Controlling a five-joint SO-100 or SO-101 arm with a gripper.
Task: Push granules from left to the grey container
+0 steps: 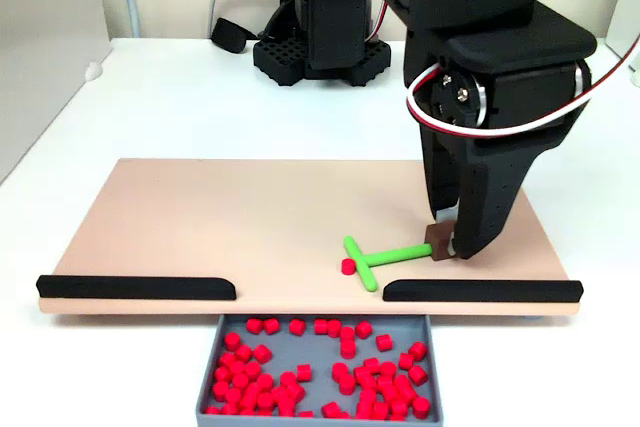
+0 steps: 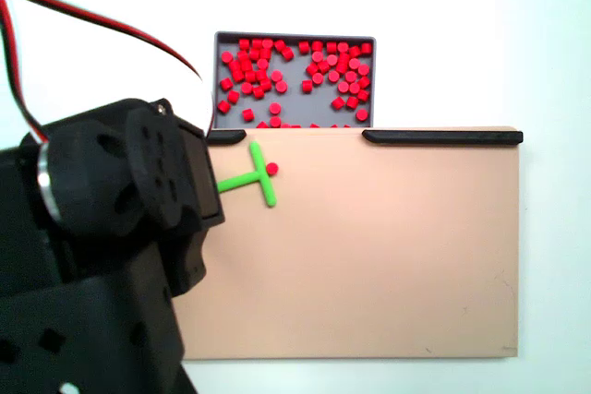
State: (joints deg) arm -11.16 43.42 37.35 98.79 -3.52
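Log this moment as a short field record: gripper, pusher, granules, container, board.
gripper: shut on the brown end block of the green T-shaped pusher
green T-shaped pusher: flat on the board, bar beside the gap between the black rails
loose granule: one, touching the bar, still on the board
grey container: below the gap, holding many red granules
pinkish-tan board: otherwise bare

The arm [image 1: 500,67] was matte black plastic, blocky, with red, white and black cables [image 1: 520,127] looping outside.
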